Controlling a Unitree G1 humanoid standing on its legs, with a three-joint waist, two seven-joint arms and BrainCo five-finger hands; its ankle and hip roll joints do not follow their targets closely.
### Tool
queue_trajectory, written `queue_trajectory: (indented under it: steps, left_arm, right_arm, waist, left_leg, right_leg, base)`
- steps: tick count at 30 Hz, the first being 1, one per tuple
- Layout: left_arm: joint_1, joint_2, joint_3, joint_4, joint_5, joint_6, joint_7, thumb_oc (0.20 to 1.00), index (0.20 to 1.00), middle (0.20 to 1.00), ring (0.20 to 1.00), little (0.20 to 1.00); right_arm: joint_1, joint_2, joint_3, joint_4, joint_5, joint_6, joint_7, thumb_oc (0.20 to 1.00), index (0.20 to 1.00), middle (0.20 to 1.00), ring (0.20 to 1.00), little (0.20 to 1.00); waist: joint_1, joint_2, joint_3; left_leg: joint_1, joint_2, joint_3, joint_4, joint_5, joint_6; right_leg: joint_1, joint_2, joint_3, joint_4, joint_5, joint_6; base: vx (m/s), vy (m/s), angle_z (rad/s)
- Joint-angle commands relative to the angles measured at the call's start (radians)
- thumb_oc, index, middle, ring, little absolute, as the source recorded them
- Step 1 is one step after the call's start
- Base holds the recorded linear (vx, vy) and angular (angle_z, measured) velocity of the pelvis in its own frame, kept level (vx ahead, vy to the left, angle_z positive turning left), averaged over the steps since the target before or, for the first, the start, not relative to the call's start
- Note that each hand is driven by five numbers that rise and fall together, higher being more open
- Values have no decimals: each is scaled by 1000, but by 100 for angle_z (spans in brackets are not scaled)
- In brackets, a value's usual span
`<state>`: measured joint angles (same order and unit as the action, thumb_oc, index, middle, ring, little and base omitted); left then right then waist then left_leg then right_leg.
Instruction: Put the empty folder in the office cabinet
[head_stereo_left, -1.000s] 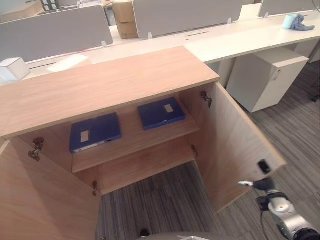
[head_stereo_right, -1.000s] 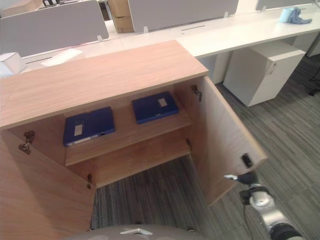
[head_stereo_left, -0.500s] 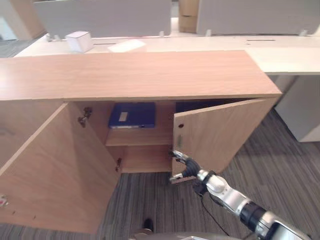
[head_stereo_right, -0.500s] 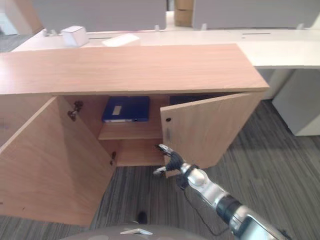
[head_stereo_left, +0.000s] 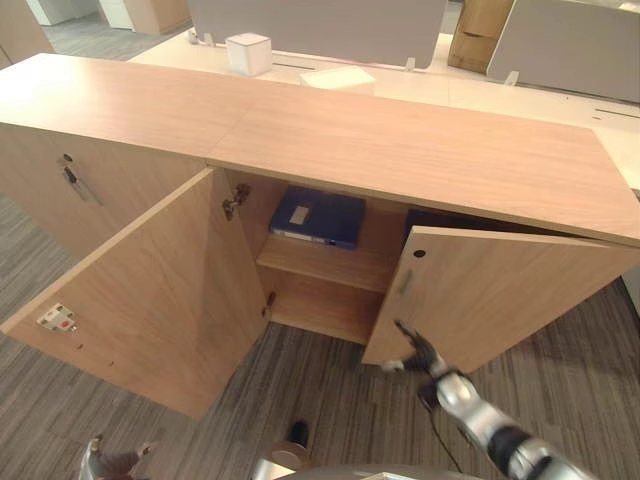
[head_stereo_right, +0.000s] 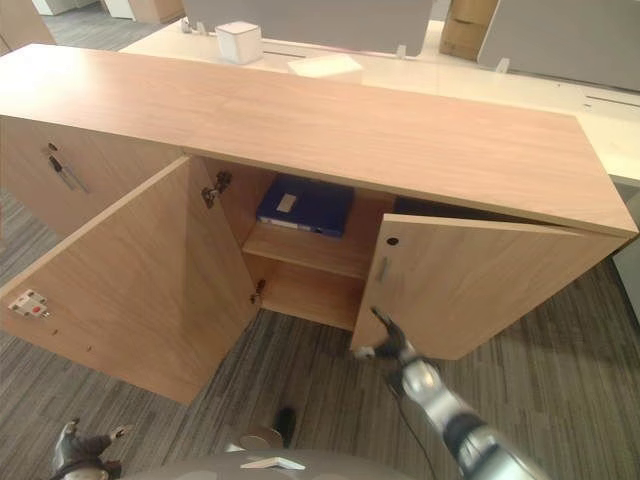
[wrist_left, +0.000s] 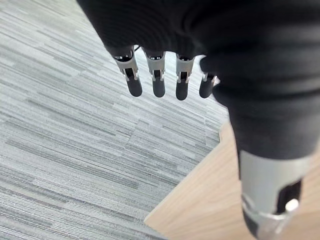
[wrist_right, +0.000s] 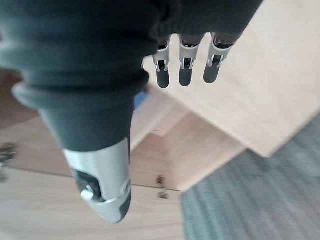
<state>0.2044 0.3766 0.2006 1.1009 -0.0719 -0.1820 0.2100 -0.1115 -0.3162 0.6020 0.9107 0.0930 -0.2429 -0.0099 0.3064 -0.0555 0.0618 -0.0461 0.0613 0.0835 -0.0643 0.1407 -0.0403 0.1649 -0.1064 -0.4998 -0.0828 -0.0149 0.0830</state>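
Note:
The wooden office cabinet (head_stereo_left: 400, 150) stands with its left door (head_stereo_left: 150, 290) swung wide and its right door (head_stereo_left: 500, 300) partly shut. One blue folder (head_stereo_left: 318, 217) lies flat on the upper shelf inside. My right hand (head_stereo_left: 415, 355) hangs just before the right door's lower edge, fingers (wrist_right: 186, 70) straight and holding nothing. Low at my left side, my left hand (head_stereo_left: 100, 460) hangs open over the carpet, its fingers (wrist_left: 157, 75) relaxed.
A neighbouring cabinet door with a key (head_stereo_left: 75, 183) stands shut to the left. On the desk behind are a white box (head_stereo_left: 248, 52) and a flat white sheet (head_stereo_left: 338, 78). The open left door juts far out over the grey carpet.
The camera has swung, shifting the whole picture. The right door went from wide open to partly shut, hiding the second blue folder. My right hand stays by the door's lower edge.

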Motion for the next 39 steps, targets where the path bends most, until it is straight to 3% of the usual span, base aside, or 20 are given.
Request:
queue_trajectory:
  steps: [1,5,8,10,11,16,21,25,28,35,39]
  left_arm:
    - [-31,78,5,82,-67,-19,60,1000,1000,1000,1000,1000]
    - [-65,115,39,64,-94,-35,76,1000,1000,1000,1000,1000]
    - [-42,99,76,70,-132,-60,93,1000,1000,1000,1000,1000]
    - [-37,107,85,75,-134,-66,95,1000,1000,1000,1000,1000]
    - [-43,131,100,92,-140,-73,99,1000,1000,1000,1000,1000]
    - [-39,188,113,67,-124,-75,85,1000,1000,1000,1000,1000]
    - [-40,269,137,58,-94,-72,61,1000,1000,1000,1000,1000]
    - [-47,285,135,55,-91,-72,46,1000,1000,1000,1000,1000]
    - [-82,305,114,62,-102,-69,24,1000,1000,1000,1000,1000]
    - [-97,270,50,18,-104,-69,-11,1000,1000,1000,1000,1000]
    - [-97,206,-25,-27,-98,-79,-47,1000,1000,1000,1000,1000]
  right_arm:
    - [-24,0,-8,14,-50,-29,-14,1000,1000,1000,1000,1000]
    - [50,-31,-32,56,-83,-20,-3,1000,1000,1000,1000,1000]
    - [88,-41,-69,109,-100,-9,1,1000,1000,1000,1000,1000]
    - [96,-41,-80,119,-99,-10,2,1000,1000,1000,1000,1000]
    - [109,-49,-93,118,-102,-12,2,1000,1000,1000,1000,1000]
    - [154,-69,-122,98,-98,-15,13,1000,1000,1000,1000,1000]
    - [195,-68,-168,87,-63,-9,21,1000,1000,1000,1000,1000]
    - [200,-64,-178,89,-49,-3,29,1000,1000,1000,1000,1000]
    - [190,-49,-186,114,-25,10,38,1000,1000,1000,1000,1000]
    - [200,-30,-192,132,-22,20,43,1000,1000,1000,1000,1000]
    - [213,-22,-202,138,-22,21,47,1000,1000,1000,1000,1000]
  waist:
    - [12,14,-35]
    - [-11,34,22]
    - [-53,39,33]
    - [-68,42,31]
    - [-96,54,18]
    - [-127,63,-5]
    - [-150,44,-19]
    - [-155,33,-19]
    - [-169,4,-9]
    - [-195,-26,-10]
    - [-221,-27,-20]
  left_leg:
    - [-73,92,46,5,66,-105]
    - [-139,126,69,79,92,-133]
    - [-99,147,50,117,19,-125]
    - [-73,159,36,105,8,-130]
    - [-40,174,14,63,6,-138]
    - [10,175,42,-13,0,-139]
    - [50,157,70,-22,-29,-133]
    - [60,148,78,-23,-40,-128]
    - [73,131,93,-23,-59,-115]
    - [94,119,117,-23,-77,-101]
    - [109,112,134,-23,-89,-95]
  right_leg:
    - [-2,-9,56,-3,-32,10]
    - [-8,-8,31,-2,-35,2]
    - [-31,-42,35,6,-6,12]
    - [-45,-54,40,11,6,18]
    - [-79,-65,50,14,20,31]
    - [-93,-61,59,17,34,41]
    - [-83,-82,81,17,51,55]
    - [-82,-88,94,16,59,61]
    - [-95,-97,130,19,75,72]
    - [-101,-101,173,15,86,78]
    - [-104,-102,197,11,91,80]
  base:
    - [-41,-27,1]
    - [-176,-33,12]
    - [-144,128,7]
    - [-52,168,0]
    - [-20,128,4]
    - [4,121,11]
    - [58,104,-12]
    - [32,70,-16]
    - [11,86,-4]
    - [26,40,-20]
    - [31,31,-17]
